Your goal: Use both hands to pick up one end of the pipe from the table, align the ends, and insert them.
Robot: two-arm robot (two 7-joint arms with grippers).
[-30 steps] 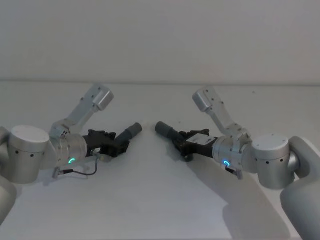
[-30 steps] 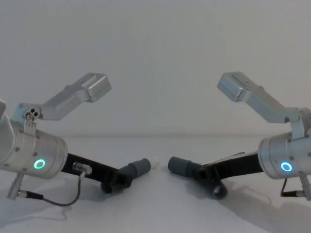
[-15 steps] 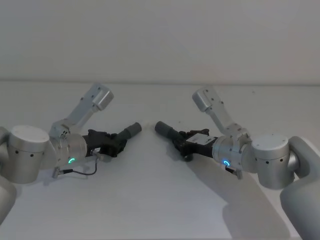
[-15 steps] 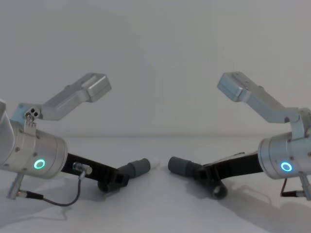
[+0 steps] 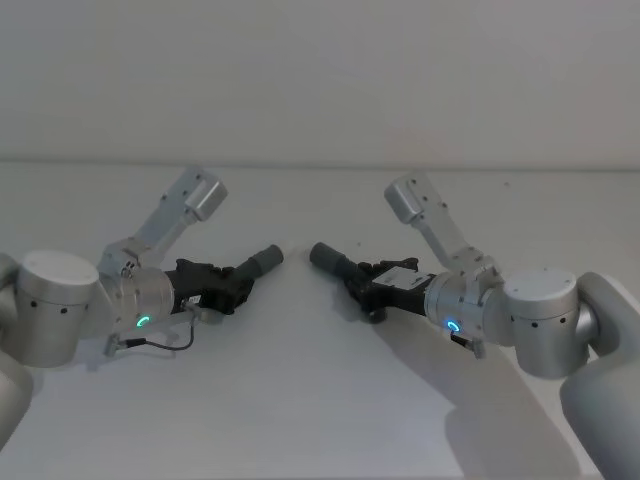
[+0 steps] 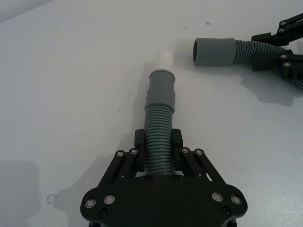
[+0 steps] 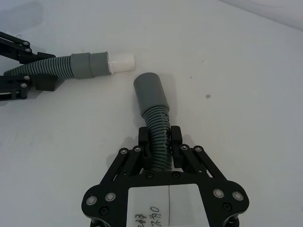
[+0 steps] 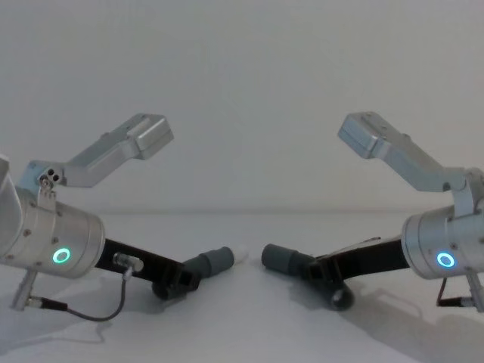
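Two ribbed dark grey pipe pieces face each other over the white table [image 5: 320, 390], a small gap between their ends. My left gripper [image 5: 232, 283] [image 6: 158, 142] is shut on the left pipe piece [image 6: 159, 127], whose grey cuff [image 6: 161, 90] carries a white tip [image 6: 165, 60]. The right pipe piece [image 7: 156, 120] sits in my right gripper [image 5: 365, 288] [image 7: 159, 137], which is shut on its ribs. Its open grey cuff [image 7: 149, 92] points toward the left piece. In the chest view the left cuff [image 8: 213, 262] and right cuff [image 8: 283, 259] sit low, near the table, almost level.
A thin black cable [image 5: 160, 345] loops from the left wrist to the left gripper. Bare white tabletop [image 8: 249, 325] lies in front of and behind the two arms. A plain pale wall [image 5: 320, 80] rises at the back.
My left arm has held still. The right arm has held still.
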